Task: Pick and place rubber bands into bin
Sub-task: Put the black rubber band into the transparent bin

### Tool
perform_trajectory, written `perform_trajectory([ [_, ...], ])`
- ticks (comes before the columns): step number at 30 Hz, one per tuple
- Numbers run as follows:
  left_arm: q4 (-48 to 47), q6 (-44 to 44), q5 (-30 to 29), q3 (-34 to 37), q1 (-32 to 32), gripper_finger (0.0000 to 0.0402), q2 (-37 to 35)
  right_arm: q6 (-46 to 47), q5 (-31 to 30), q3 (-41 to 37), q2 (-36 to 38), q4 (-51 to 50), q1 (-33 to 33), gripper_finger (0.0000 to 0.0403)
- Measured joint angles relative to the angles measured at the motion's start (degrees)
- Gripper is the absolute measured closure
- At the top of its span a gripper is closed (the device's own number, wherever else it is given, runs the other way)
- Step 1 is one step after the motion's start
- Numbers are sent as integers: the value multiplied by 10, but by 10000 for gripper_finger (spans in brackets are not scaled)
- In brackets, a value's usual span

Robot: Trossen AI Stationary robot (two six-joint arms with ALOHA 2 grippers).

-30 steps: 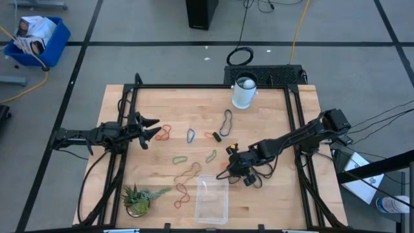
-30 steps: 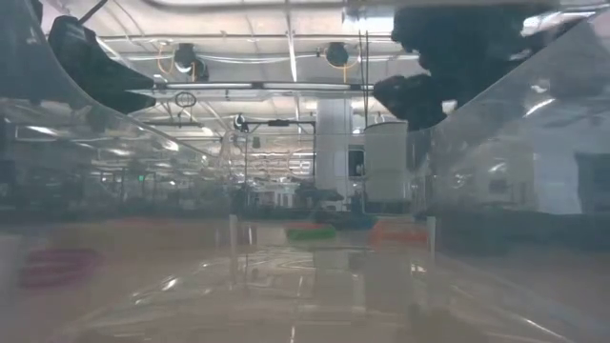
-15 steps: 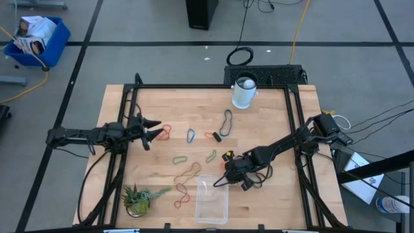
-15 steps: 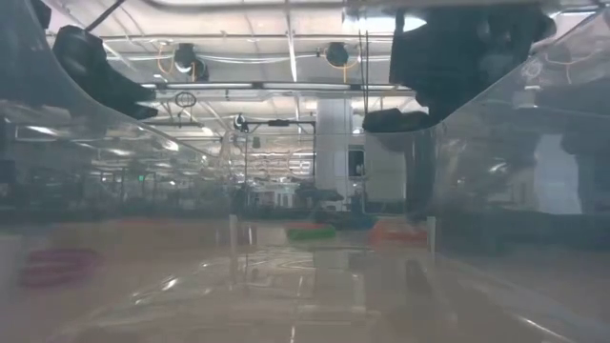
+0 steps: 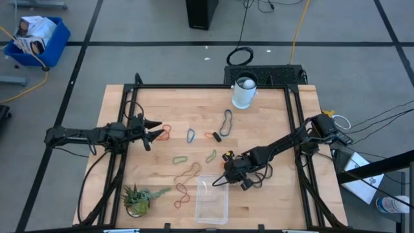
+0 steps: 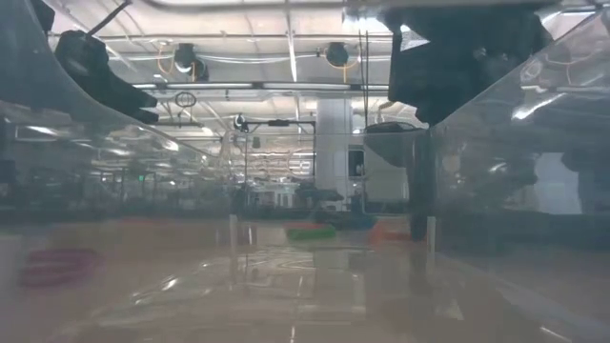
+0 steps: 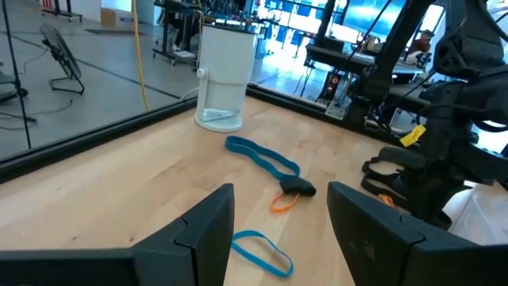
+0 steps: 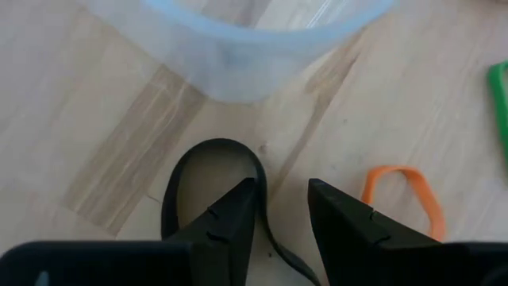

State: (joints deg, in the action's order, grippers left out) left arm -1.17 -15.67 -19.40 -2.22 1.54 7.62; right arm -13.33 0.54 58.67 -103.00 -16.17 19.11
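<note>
Rubber bands (image 5: 186,172) scattered mid-counter (image 5: 272,200); right gripper (image 5: 226,178), fingers narrowly parted astride a black band (image 8: 208,171), beside the bin (image 5: 212,199); left gripper (image 5: 152,129) open, empty, at frame left

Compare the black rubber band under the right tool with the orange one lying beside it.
The black rubber band is broader and sits right at the right tool, one finger over its side; the orange rubber band is thinner and lies untouched beside it. Both are loops lying flat on the wooden table near the bin.
</note>
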Motion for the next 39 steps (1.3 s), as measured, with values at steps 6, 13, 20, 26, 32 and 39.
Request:
perform_trajectory([
  [6, 0, -1, 0, 0, 0, 192, 0, 5, 12, 0, 0, -15, -1, 350],
  [13, 1, -1, 0, 0, 0, 192, 0, 38, 15, 0, 0, -18, -8, 398],
  [20, 1, -2, 0, 0, 0, 192, 0, 108, -9, -2, 16, -28, -8, 400],
  [26, 6, -3, -1, 1, 0, 192, 0, 143, -98, -2, 89, -31, -11, 401],
  [32, 15, -3, -2, 1, 0, 192, 0, 110, -228, -1, 193, -30, -10, 402],
  [39, 17, -3, -2, 1, 0, 192, 0, 96, -324, -1, 282, -7, -23, 402],
])
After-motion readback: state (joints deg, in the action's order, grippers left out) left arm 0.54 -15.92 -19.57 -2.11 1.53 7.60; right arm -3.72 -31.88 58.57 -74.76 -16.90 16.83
